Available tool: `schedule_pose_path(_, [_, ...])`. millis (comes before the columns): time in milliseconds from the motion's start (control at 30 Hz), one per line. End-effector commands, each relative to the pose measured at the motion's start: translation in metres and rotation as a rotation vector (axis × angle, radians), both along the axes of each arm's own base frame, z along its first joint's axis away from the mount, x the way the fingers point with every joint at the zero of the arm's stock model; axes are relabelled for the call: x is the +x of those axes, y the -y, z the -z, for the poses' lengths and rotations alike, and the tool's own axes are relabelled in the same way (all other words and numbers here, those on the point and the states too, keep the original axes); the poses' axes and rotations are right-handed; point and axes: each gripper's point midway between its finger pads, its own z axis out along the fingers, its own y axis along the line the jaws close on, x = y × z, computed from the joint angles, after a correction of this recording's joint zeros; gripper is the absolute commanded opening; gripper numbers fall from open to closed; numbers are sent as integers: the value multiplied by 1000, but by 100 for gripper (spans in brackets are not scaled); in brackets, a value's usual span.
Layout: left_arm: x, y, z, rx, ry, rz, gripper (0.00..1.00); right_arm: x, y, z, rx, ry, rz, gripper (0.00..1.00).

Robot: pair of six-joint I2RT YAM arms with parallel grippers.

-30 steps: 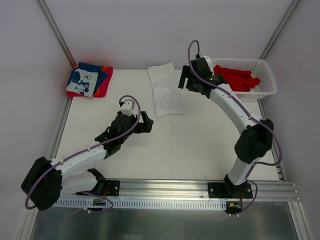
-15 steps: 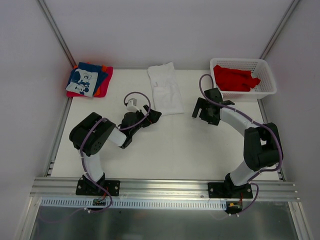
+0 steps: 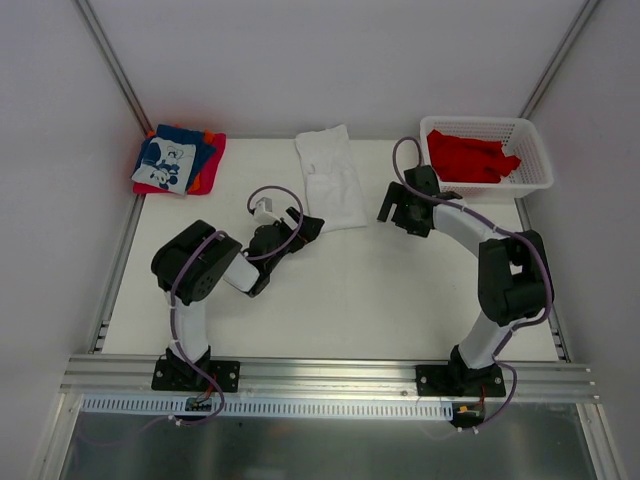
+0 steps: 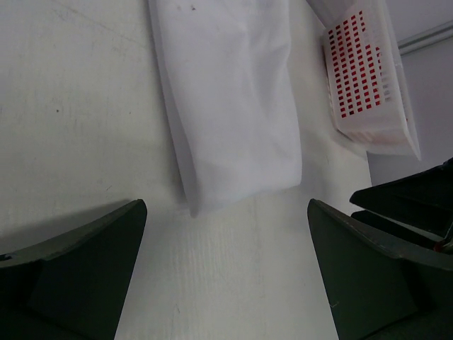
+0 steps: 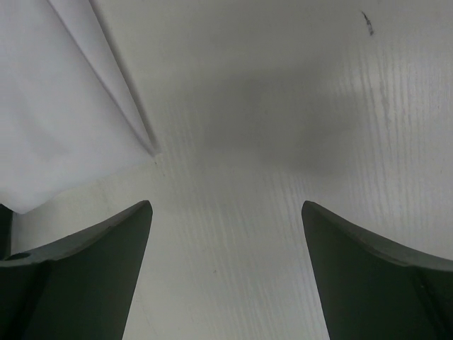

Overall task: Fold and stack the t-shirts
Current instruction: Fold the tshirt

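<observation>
Left gripper (image 3: pixel 308 227) and right gripper (image 3: pixel 391 210): both spread wide and empty, on either side of the white t-shirt's (image 3: pixel 330 185) near end. The shirt lies mid-table (image 3: pixel 350 300). Far left corner: folded stack (image 3: pixel 178 160) of blue, red and orange shirts. Far right: red t-shirts (image 3: pixel 470 155) in a basket (image 3: pixel 538 155).

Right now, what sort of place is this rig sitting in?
Probably a lab test cell, not a home: a white table boxed in by plain white walls, an aluminium mounting rail at its near edge, and a white plastic lattice basket of red cloth t-shirts as props.
</observation>
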Motion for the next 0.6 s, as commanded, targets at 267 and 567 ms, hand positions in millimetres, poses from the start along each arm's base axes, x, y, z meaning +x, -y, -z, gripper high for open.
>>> schedule_pose_path(267, [20, 42, -44, -258, 33, -68, 99, 44, 15, -45, 4, 109, 48, 91])
schedule_pose_path(567, [20, 53, -45, -247, 32, -69, 99, 38, 34, -48, -4, 105, 69, 91])
